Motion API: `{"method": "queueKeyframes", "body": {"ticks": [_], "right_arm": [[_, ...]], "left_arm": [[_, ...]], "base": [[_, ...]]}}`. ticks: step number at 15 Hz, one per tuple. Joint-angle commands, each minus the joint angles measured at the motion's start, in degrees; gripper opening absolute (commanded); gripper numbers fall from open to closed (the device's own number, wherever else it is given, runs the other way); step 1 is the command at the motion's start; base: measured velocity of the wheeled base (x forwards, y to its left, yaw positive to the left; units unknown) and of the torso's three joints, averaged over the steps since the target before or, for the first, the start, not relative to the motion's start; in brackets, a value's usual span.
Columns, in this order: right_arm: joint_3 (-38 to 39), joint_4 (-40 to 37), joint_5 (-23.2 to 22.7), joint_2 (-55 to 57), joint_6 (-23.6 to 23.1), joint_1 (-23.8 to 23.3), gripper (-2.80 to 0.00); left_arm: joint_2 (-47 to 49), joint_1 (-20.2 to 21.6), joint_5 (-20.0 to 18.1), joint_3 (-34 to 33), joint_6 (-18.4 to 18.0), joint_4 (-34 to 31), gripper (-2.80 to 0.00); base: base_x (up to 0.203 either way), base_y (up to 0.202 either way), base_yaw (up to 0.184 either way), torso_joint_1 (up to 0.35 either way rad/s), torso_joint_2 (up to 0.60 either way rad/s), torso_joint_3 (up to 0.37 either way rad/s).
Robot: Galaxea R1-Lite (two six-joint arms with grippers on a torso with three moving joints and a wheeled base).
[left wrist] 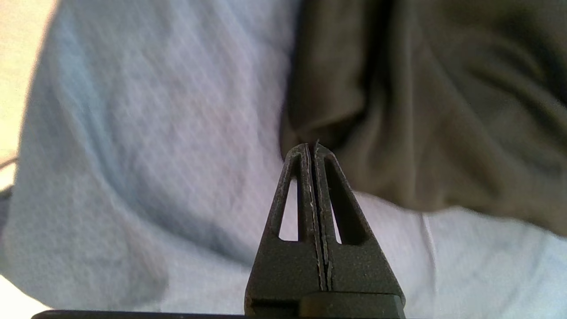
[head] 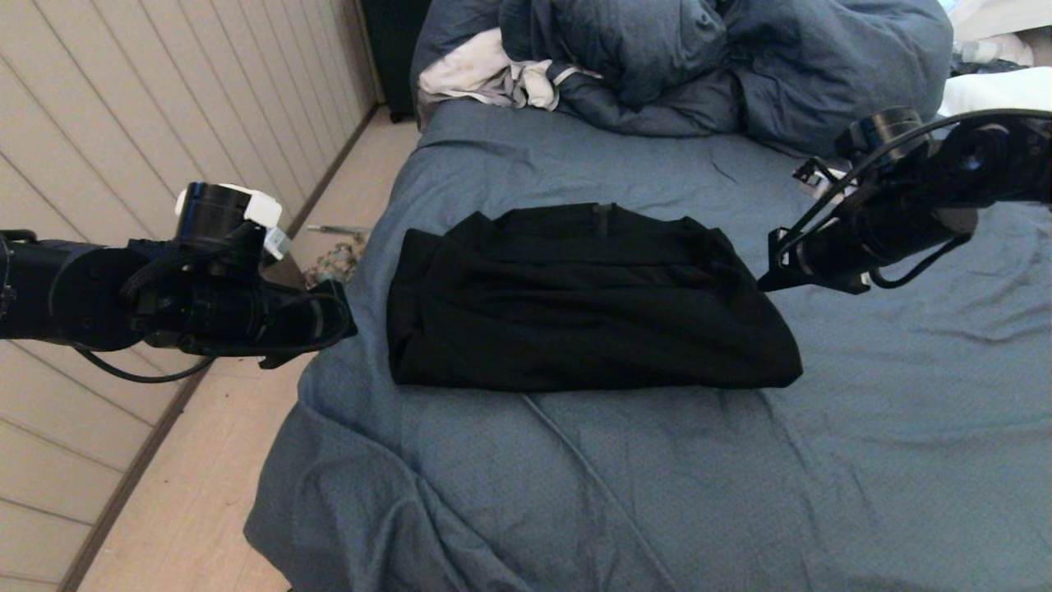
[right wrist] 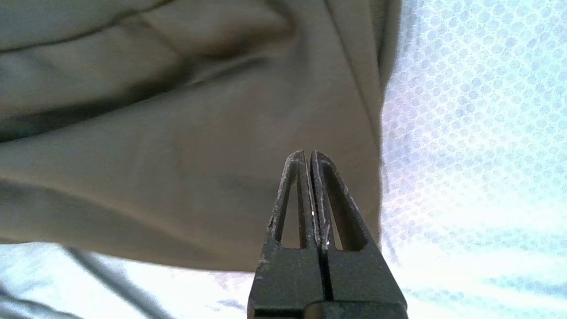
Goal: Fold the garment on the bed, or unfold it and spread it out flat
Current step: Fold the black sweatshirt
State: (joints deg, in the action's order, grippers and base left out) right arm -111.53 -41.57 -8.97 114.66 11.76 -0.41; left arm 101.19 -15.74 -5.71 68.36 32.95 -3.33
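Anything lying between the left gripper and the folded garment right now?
Nothing but bare sheet. In the head view the left gripper, shut, sits off the bed's left edge; only wrinkled blue-grey sheet separates it from the garment. The left wrist view agrees.

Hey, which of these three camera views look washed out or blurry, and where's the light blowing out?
Head view: even light, the garment an almost detail-free black on the bed. Left wrist view: soft and smeared, the sheet pale, the left gripper sharpest. Right wrist view: the sheet glares white, the garment looks grey-brown, the right gripper crisp.
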Motion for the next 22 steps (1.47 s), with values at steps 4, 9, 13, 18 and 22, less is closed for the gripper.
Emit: {"method": "queueKeyframes", "body": {"ticks": [4,9,13,18,22], "right_arm": [[-0.2,-0.3,-0.1,1.4,-0.9,-1.1,0.00],[0.6,-0.8,-1.3,3.3,-7.1,-3.6,0.00],[0.2,-0.3,-2.9,8.3,-6.7,-3.0,0.00],[0.7,5.3,-5.6,10.5,-1.3,-1.7,0.00],[1.6,8.2,-5.7,11.2,2.0,-0.6,0.00]], "left_arm": [[0.7,0.3,-0.7,-2.4,0.0,3.8,-2.80],[1.9,0.2,-0.9,-2.5,0.0,3.8,-2.80],[3.4,0.1,-1.0,-2.5,0.0,3.8,-2.80],[3.7,0.0,-1.0,-2.7,0.0,3.8,-2.80],[4.2,-0.1,-1.0,-2.7,0.0,3.8,-2.80]], "base": [[0.000,0.000,0.000,0.000,0.00,0.000],[0.000,0.000,0.000,0.000,0.00,0.000],[0.000,0.000,0.000,0.000,0.00,0.000],[0.000,0.000,0.000,0.000,0.00,0.000],[0.000,0.000,0.000,0.000,0.00,0.000]]}}
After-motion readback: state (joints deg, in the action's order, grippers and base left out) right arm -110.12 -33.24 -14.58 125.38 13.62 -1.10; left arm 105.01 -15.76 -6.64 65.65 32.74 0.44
